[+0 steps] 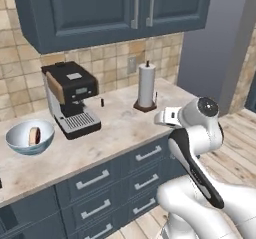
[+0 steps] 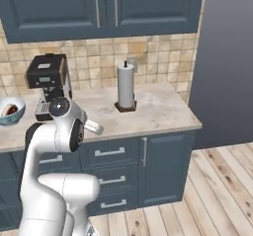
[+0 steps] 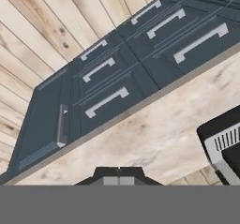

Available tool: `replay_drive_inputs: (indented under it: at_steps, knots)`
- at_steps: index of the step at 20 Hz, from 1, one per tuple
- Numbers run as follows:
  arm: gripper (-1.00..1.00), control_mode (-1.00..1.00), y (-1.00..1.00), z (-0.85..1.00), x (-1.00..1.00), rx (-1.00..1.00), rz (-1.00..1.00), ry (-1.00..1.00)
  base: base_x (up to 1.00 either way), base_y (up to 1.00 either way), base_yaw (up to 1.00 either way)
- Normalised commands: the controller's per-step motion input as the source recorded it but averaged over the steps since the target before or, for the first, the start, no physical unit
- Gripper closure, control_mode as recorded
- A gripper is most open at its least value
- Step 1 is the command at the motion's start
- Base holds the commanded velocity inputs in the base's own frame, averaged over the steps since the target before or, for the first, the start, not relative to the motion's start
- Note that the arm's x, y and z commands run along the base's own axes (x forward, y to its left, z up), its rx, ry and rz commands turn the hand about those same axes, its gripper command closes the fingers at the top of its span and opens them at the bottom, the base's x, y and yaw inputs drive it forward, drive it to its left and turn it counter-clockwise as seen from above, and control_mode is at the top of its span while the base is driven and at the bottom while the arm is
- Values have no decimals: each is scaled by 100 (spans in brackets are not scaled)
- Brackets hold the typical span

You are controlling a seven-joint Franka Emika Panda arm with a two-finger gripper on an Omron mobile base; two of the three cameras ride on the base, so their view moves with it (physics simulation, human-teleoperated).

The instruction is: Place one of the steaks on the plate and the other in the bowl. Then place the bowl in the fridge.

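Beige marbled surface [image 1: 120,128] runs before you under dark blue cabinets, tiled wall behind. Bowl [image 1: 30,137] sits at its left end, one steak [image 1: 34,135] inside, leaning on bowl wall. Coffee machine [image 1: 70,98] stands just right of bowl; paper towel roll [image 1: 146,85] upright further right. Grey wall [image 2: 225,62] at surface's right end. Your gripper [image 3: 119,181] hangs above surface near its front edge, fingers pressed together, holding nothing.

a: what's the arm [image 1: 200,148] like?
b: glossy white, rounded shells, with a long black strip down one link.
a: joints?
b: a round dark grey cap [image 1: 207,106] with a pale centre. fingertips [image 3: 111,180] are small, grey, set in black.
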Motion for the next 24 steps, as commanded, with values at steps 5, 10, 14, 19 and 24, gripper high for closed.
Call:
replay_drive_inputs:
  at_steps: [5,10,14,19,24]
  knots:
    - [100,100,0,0,0,0,0,0,-16,67,11]
    - [100,100,0,0,0,0,0,0,-12,61,7]
    - [100,100,0,0,0,0,0,0,-2,66,7]
    - [100,100,0,0,0,0,0,0,0,72,11]
    - [100,100,0,0,0,0,0,0,10,69,17]
